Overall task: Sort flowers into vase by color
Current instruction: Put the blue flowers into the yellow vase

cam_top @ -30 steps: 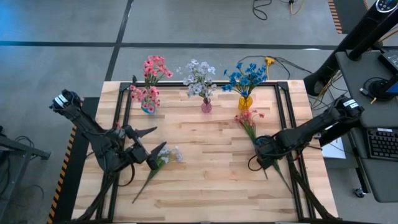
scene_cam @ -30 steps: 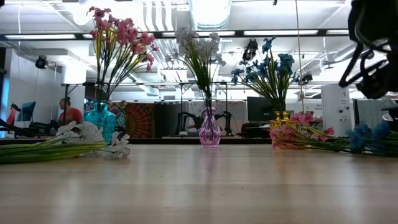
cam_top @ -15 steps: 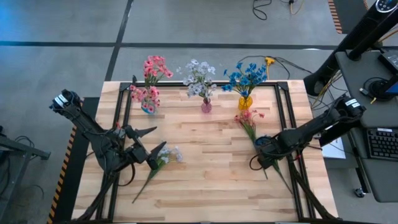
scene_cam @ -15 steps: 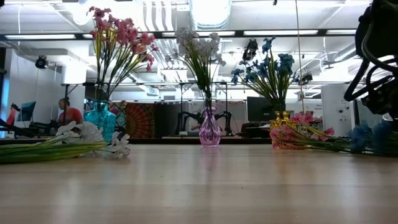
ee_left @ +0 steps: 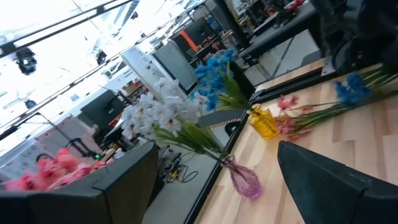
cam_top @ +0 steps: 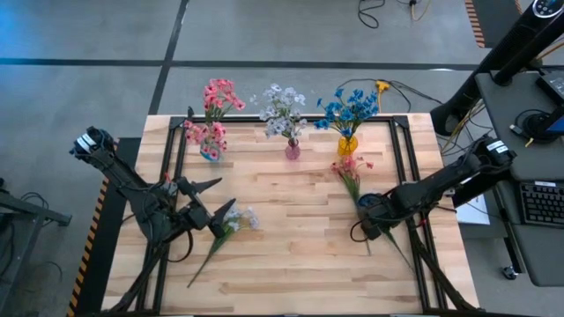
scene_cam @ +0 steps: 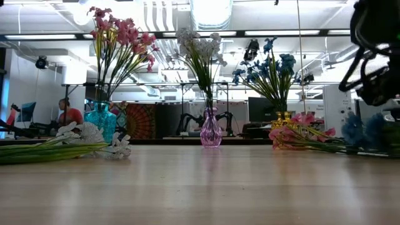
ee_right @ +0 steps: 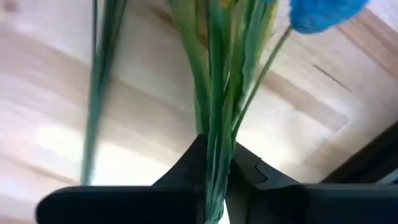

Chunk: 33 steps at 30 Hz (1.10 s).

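Note:
A blue flower [cam_top: 370,201] lies at the table's right on its green stems, with my right gripper [cam_top: 365,222] shut on them. Just beyond it a pink flower [cam_top: 351,169] lies flat on the wood. At the near left a white flower [cam_top: 238,217] lies on its side, and my left gripper [cam_top: 214,204] stands open high above the table, nothing between the fingers [ee_left: 124,180]. Along the far edge stand a teal vase [cam_top: 210,152] with pink flowers, a purple vase [cam_top: 292,150] with white ones and a yellow vase [cam_top: 347,144] with blue ones. My right gripper pinches the blue flower's bundle of green stems [ee_right: 214,146] between its two fingers, some way below the blossom [ee_right: 323,12]. The fingers come from above, slanting from the table's right. In the low view the blossoms [scene_cam: 365,128] sit low over the wood; whether they are clear of it I cannot tell.
A second green stem [ee_right: 99,93] runs beside the held bundle. Black rails [cam_top: 398,158] run along the table's left and right sides. Bare wood [cam_top: 291,229] lies in the middle between the two arms. A desk with a keyboard [cam_top: 538,202] stands off the right edge.
My right gripper has shut on the blue flower's stems; half a second ago its fingers stood apart over them. In the low view the blue blossoms now stand a little higher than before.

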{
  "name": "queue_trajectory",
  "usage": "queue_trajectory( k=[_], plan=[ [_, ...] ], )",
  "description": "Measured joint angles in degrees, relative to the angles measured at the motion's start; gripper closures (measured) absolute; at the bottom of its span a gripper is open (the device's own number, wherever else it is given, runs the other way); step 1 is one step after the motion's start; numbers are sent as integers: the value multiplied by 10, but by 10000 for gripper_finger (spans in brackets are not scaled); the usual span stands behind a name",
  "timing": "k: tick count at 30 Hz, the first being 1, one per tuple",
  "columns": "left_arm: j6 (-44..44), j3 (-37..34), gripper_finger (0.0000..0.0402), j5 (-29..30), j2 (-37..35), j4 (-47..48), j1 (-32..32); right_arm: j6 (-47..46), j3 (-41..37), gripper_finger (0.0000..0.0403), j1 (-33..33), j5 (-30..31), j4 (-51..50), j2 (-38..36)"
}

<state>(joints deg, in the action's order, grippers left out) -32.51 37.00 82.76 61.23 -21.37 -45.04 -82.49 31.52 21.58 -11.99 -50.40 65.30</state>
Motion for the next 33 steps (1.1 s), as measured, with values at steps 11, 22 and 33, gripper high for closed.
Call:
queue_trajectory(
  k=[11,22,33],
  plan=[
    [-10,-1,90,18,0,0,12,39,135,371,0,-64,-150,-8],
    [-15,-1,90,18,-1,0,13,147,288,370,0,109,-174,-9],
    [-24,-1,90,17,-1,0,14,620,266,370,-48,349,315,-12]
  ],
)
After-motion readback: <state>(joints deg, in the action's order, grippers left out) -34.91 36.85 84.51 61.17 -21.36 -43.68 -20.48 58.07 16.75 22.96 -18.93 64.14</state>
